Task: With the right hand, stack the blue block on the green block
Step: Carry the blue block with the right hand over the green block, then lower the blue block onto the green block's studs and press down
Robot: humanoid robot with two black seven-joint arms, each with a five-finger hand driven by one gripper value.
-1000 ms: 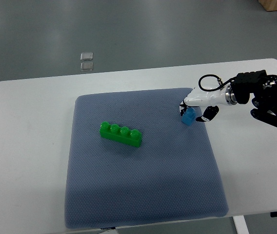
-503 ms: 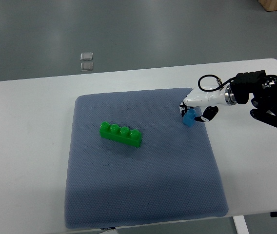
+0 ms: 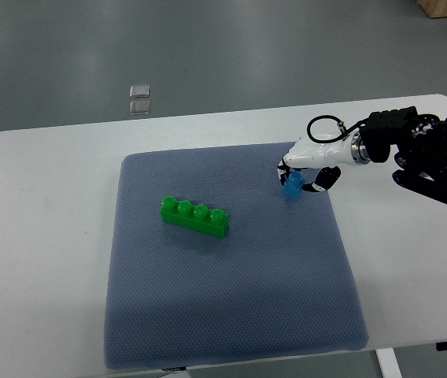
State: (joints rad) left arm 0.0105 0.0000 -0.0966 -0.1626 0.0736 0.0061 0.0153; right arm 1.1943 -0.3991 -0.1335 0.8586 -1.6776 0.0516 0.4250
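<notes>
Over the far right part of the blue-grey padded mat, the right hand pinches the small light-blue plastic block between its white fingertips, and that grip looks shallow: only the block's upper part sits inside the fingers, the rest hangs below them. The block seems just off the mat, though from this steep angle I can't be sure it has cleared the fabric. The long green plastic brick with four round studs lies well apart to the left, angled across the mat, nothing touching it.

Here's the danger. A pinch that thin can let the block swivel or slip during the carry across, and a block that twists in the fingers arrives out of line with the studs. The green brick sits skewed, so the hand needs to match that angle or the blue block lands across two studs and tips off. Pressing down off-centre on soft padding could also rock the green brick or push it sideways. The white surface under the mat carries nothing else, and the left hand is out of sight.
</notes>
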